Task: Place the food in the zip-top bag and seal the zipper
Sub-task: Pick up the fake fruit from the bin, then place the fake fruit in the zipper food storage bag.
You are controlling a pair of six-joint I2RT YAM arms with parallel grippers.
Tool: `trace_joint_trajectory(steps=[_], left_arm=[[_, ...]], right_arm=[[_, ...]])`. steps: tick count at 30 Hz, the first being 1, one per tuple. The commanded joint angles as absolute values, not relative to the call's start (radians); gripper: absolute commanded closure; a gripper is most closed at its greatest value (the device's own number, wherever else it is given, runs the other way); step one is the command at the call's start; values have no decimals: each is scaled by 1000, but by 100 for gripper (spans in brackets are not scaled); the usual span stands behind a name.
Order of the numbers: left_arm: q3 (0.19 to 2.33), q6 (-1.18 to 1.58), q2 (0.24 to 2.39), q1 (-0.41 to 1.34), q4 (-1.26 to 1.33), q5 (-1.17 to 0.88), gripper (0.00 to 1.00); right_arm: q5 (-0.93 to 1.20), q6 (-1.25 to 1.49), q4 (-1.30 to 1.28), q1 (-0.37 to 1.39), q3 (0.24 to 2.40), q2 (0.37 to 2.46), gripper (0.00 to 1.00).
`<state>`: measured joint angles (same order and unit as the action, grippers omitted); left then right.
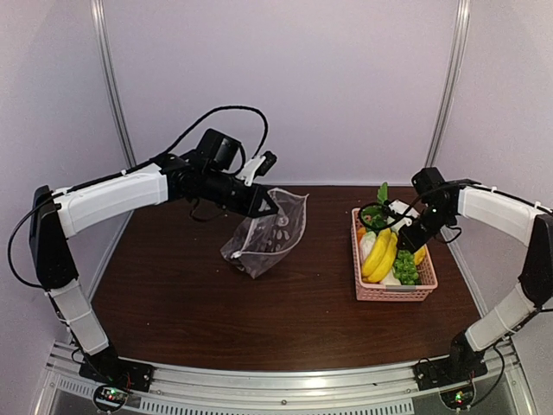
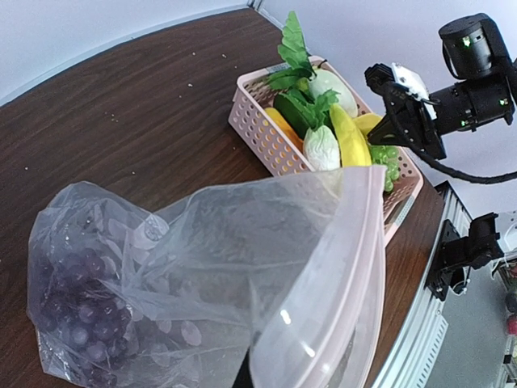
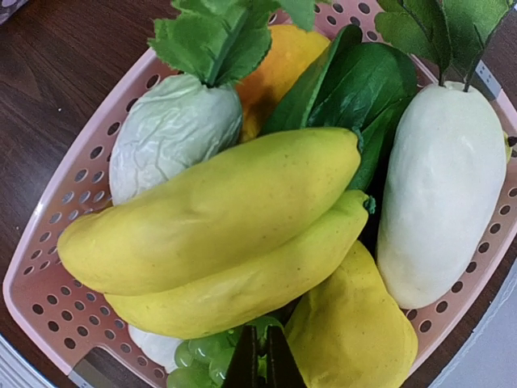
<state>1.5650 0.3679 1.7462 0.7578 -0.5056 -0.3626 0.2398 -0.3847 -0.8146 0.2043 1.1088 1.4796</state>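
Note:
The clear zip-top bag hangs above the table from my left gripper, which is shut on its mouth edge. In the left wrist view the bag holds purple grapes, and the pale zipper curves along the open mouth. My right gripper is down in the pink basket. Its fingertips are pinched on green grapes below the yellow bananas. A yellow fruit, a white radish, a pale cabbage and leafy greens also lie there.
The basket stands at the right side of the dark wooden table, close to its right edge. White walls and metal posts enclose the table. The right arm shows beyond the basket in the left wrist view.

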Motion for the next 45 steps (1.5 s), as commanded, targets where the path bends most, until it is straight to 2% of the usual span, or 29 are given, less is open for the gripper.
trace_joint_trajectory(steps=[1,11,20,25,36,45], left_arm=[[1554,362,1716,743,-456,-372,100],[1532,373,1719,738,-414,-387,100],[1573,408,1762,736,-396,-428,100],[1643,425,1807,736,-422,-432,100],[1738,559,1894,745,-366,-478,100],[1765,628,1931,761,-328,-480,100]], right_arm=[[267,-383,-873,193,1146,1398,100],[391,-413,-928,191,1199,1296,100],[513,-418,-937,192,1338,1251,100],[685,-440,-916,193,1446,1284,100],[953,-162,-568,246,1591,1320,100],[975,-24,-325,374,1580,1374,100]])
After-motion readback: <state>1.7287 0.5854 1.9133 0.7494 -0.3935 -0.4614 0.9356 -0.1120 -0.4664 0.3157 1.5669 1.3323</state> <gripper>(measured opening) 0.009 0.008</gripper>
